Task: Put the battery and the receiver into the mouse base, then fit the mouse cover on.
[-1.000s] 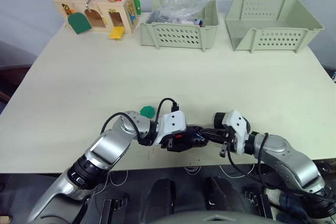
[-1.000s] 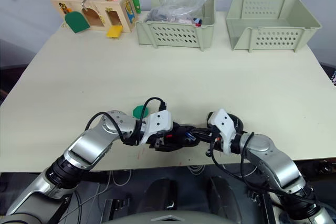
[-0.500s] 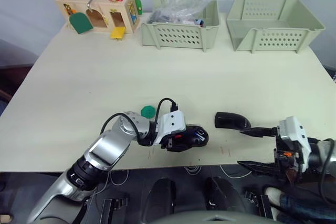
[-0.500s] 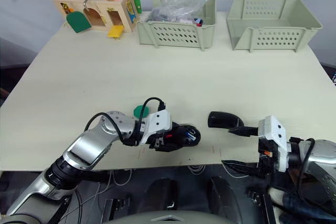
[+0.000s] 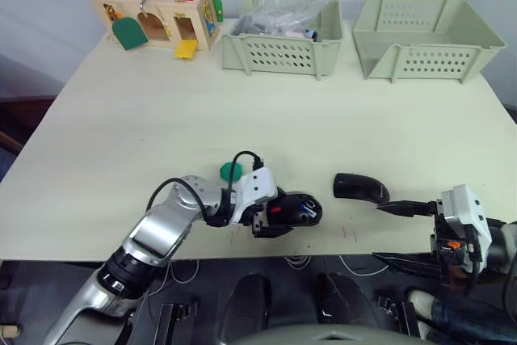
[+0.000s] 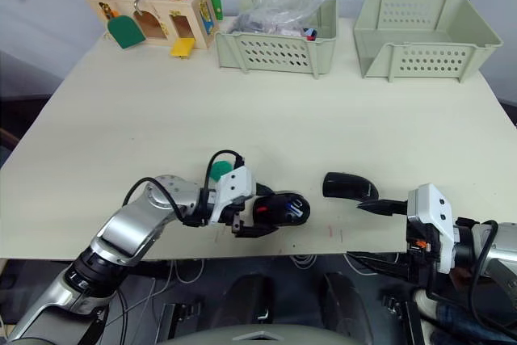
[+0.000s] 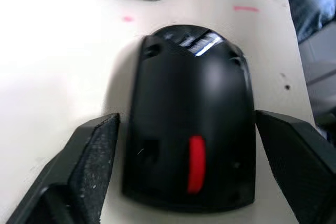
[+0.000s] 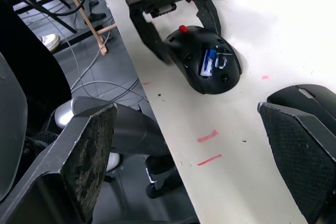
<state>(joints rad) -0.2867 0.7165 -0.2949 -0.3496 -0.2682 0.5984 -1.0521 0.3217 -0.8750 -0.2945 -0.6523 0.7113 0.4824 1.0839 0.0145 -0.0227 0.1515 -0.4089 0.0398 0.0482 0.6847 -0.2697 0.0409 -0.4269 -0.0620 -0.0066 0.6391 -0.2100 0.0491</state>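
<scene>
Head views: left claw spread around the base at the desk's near edge; cover at its 3 o'clock, apart; right claw spread off the desk edge. Left wrist: base between the fingers, not touching. Right wrist: battery lies in the base, cover near one finger.

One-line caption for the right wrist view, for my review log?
Open left pincer straddles the mouse base with the battery seated inside; mouse cover lies apart.
</scene>
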